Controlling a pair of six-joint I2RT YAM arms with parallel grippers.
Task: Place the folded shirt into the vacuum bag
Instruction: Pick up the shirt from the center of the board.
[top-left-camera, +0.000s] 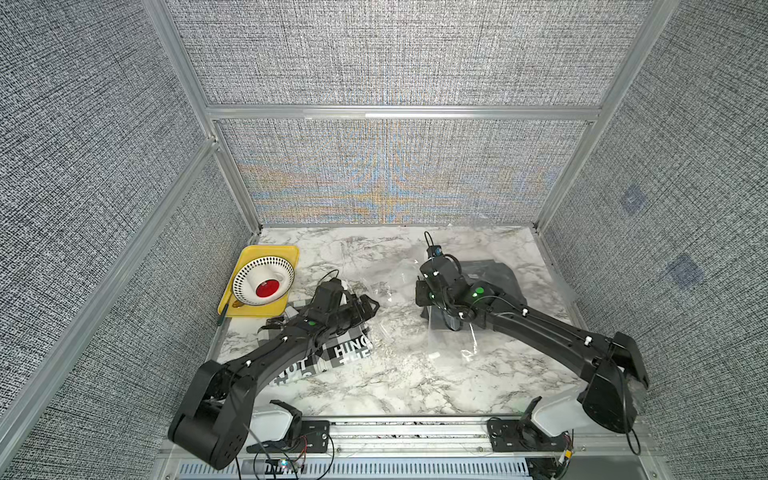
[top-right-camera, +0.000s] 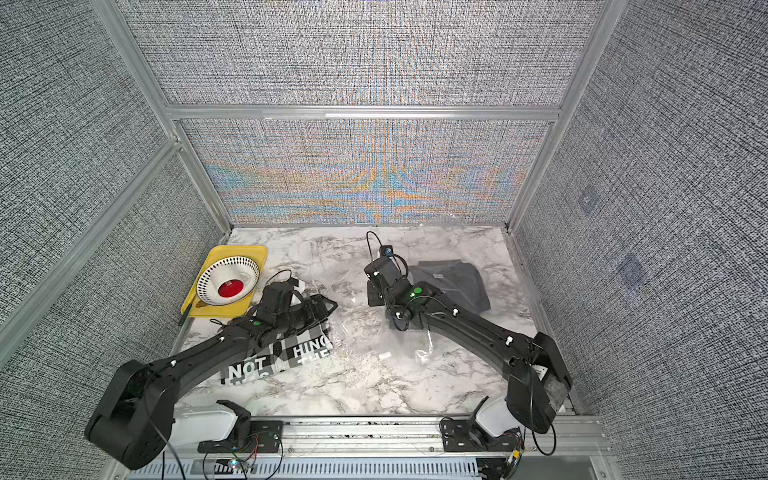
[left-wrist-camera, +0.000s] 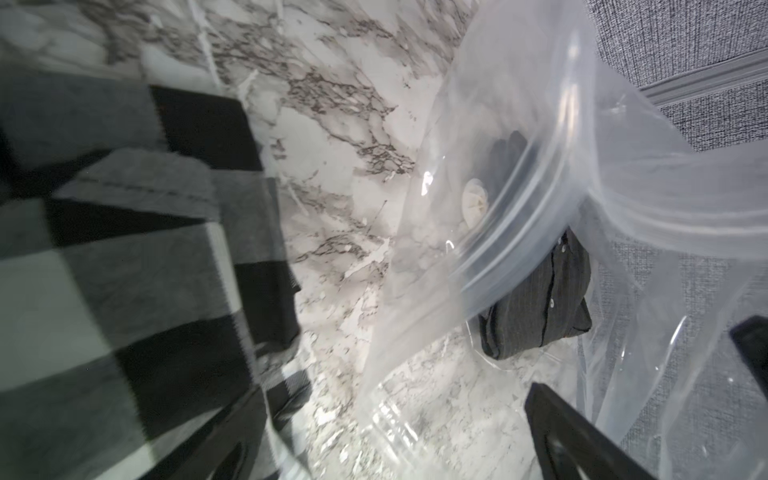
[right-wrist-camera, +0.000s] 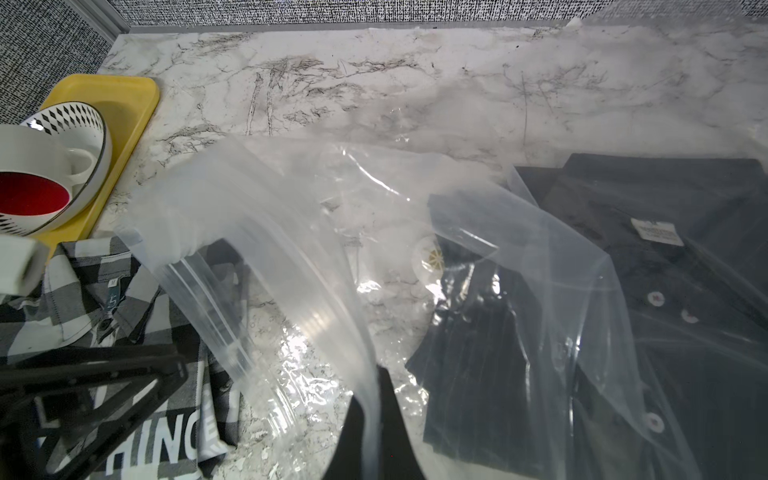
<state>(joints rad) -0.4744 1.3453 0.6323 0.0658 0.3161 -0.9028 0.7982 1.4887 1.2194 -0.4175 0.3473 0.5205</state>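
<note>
The vacuum bag (top-left-camera: 451, 345) (top-right-camera: 403, 345) is clear crinkly plastic spread over the middle and right of the table. My right gripper (top-left-camera: 422, 291) (right-wrist-camera: 374, 415) is shut on its upper zip edge (right-wrist-camera: 291, 270) and holds the mouth lifted. A dark grey folded shirt (top-left-camera: 498, 278) (right-wrist-camera: 623, 311) lies inside, next to the round white valve (right-wrist-camera: 430, 259) (left-wrist-camera: 476, 203). A black-and-white checked folded shirt (top-left-camera: 349, 349) (left-wrist-camera: 124, 270) lies outside at the left, partly under my left arm. My left gripper (top-left-camera: 368, 309) (left-wrist-camera: 395, 399) is open at that shirt's far edge, beside the bag's mouth.
A yellow tray (top-left-camera: 286, 253) at the back left holds a patterned bowl (top-left-camera: 245, 286) with a red-lined cup (top-left-camera: 267, 288). A small white clip (top-left-camera: 434, 355) lies on the bag's near edge. Fabric walls close in the back and both sides.
</note>
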